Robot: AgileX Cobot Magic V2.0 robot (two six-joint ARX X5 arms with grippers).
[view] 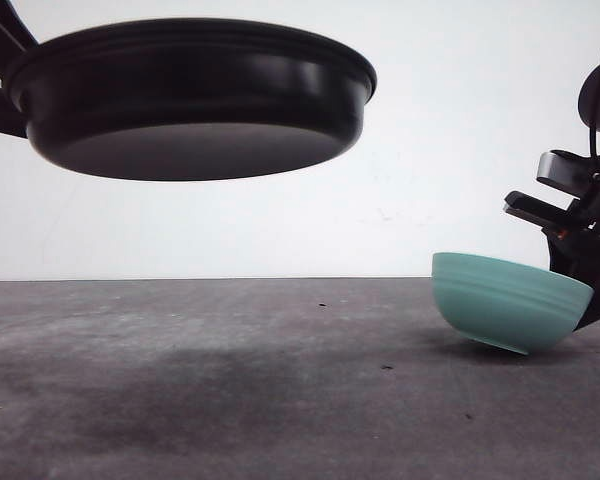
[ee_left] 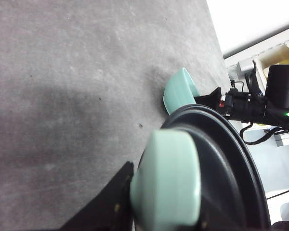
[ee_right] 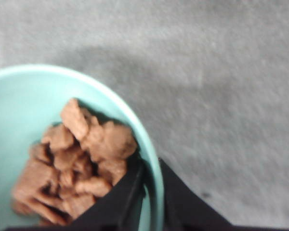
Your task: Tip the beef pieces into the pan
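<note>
The black pan [view: 195, 95] hangs in the air at the upper left of the front view, well above the table. My left gripper [ee_left: 156, 202] is shut on its mint-green handle [ee_left: 166, 183]. At the right, the teal bowl [view: 505, 312] is tilted and lifted slightly off the grey table [view: 230, 380]. My right gripper [ee_right: 153, 178] is shut on the bowl's rim [ee_right: 151, 159], one finger inside and one outside. Brown beef pieces [ee_right: 74, 159] are heaped inside the bowl against the inner finger. The bowl [ee_left: 179, 90] also appears beyond the pan's rim [ee_left: 231, 144] in the left wrist view.
A white wall rises behind the table's far edge [view: 280, 279]. The right arm's black body [view: 580, 215] stands at the right edge. Bare grey tabletop stretches between pan and bowl.
</note>
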